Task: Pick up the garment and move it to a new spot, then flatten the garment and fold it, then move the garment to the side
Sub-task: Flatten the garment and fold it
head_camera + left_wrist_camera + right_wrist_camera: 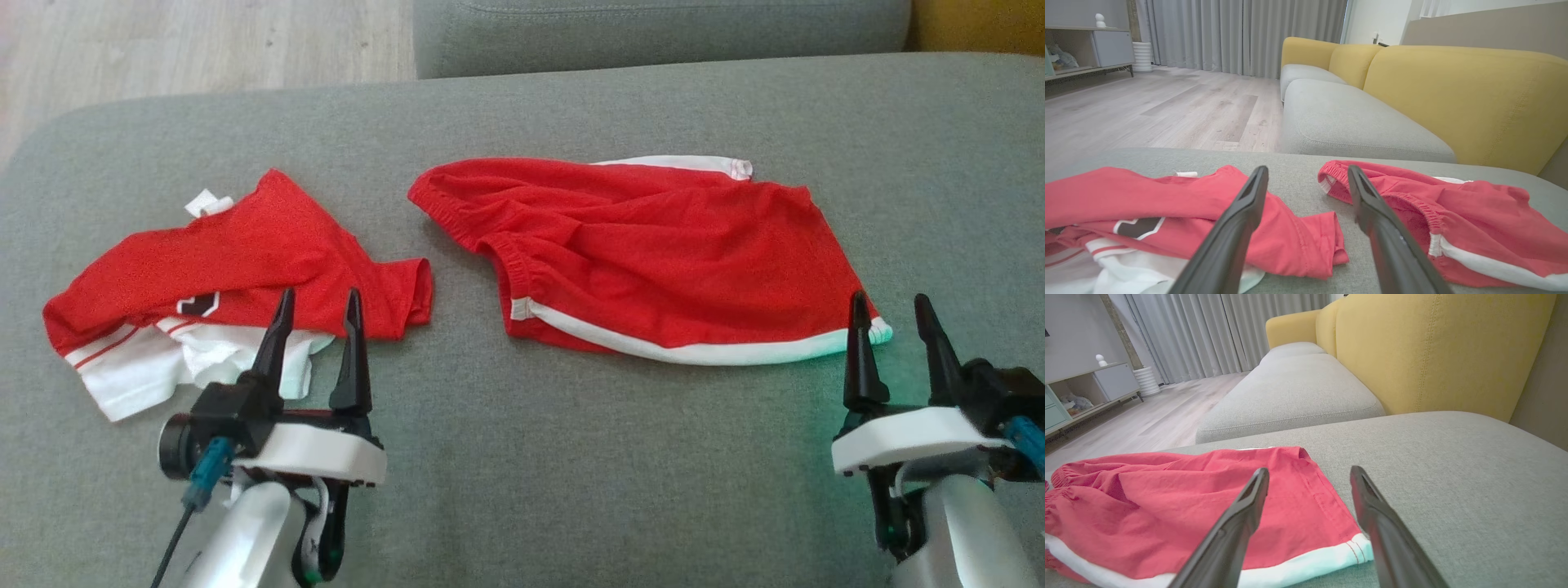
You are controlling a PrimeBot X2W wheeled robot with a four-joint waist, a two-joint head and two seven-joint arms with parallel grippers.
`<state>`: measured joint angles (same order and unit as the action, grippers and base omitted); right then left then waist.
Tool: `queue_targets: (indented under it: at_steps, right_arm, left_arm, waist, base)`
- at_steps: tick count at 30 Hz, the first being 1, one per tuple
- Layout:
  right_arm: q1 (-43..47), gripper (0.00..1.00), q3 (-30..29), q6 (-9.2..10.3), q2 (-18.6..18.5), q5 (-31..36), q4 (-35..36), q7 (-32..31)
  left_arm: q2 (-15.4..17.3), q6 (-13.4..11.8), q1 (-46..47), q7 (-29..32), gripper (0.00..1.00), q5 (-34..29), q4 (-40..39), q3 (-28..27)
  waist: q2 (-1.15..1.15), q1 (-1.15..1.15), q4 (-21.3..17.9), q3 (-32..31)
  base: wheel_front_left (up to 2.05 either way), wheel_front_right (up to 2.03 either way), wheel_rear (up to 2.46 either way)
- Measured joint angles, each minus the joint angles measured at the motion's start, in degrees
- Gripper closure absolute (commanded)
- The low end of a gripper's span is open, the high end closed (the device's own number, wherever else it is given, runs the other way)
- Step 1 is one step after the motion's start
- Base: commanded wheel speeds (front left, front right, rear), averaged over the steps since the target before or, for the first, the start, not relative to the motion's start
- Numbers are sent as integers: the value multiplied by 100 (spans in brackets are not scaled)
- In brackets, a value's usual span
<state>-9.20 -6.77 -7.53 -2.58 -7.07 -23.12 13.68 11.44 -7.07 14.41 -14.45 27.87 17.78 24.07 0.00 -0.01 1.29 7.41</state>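
From the head, we saw the shirt (237, 253) at 9 o'clock on the grey seat (571, 457). It lay crumpled, red on top with white cloth bunched at its 7 o'clock side. A dark emblem showed near the middle and a white tag stuck out at 11 o'clock.

The left hand (319, 294) stood at 7 o'clock in that view, fingers pointing to 12. Its tips overlapped the shirt's near edge. It was released, with the fingers spread and nothing between them. We could not tell whether they touched the cloth. From the left wrist, the left hand (1307, 168) framed the bare strip of seat between the two garments. The shirt (1167, 196) lay at 9 o'clock and the shorts (1453, 204) at 3 o'clock. Wooden floor (1167, 106) and grey curtains (1229, 36) lay beyond at 11 o'clock, and a yellow backrest (1453, 94) at 2 o'clock.

The shorts (653, 253) lay just apart from the shirt, at its 3 o'clock. They were spread fairly flat with some creases. The gathered waistband was at their 9 o'clock end, and a white band ran along the near hem.

The right hand (890, 298) stood at 4 o'clock in the head view, by the shorts' near corner. It too was released, fingers wide and gripping nothing. From the right wrist, the right hand (1309, 469) pointed over that white-edged corner. The shorts (1188, 498) spread away to 9 o'clock and bare seat lay to 3 o'clock.
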Motion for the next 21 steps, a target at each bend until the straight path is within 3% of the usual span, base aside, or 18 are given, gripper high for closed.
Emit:
queue_targets:
  at_steps: [6,12,21]
  right_arm:
    - [-1,0,27,0,0,0,86,4]
    - [-32,0,113,0,0,0,141,29]
    - [-83,0,179,0,1,-51,143,53]
  left_arm:
    - [-51,193,-47,0,0,-212,-76,3]
    - [-116,710,306,382,0,-231,345,482]
    - [-149,1005,722,740,0,-337,981,800]
  waist:
    - [0,1,-82,103]
    - [0,1,-287,309]
    - [0,2,-642,557]
  base:
    - [0,0,0]
    - [0,0,0]
    - [0,0,0]
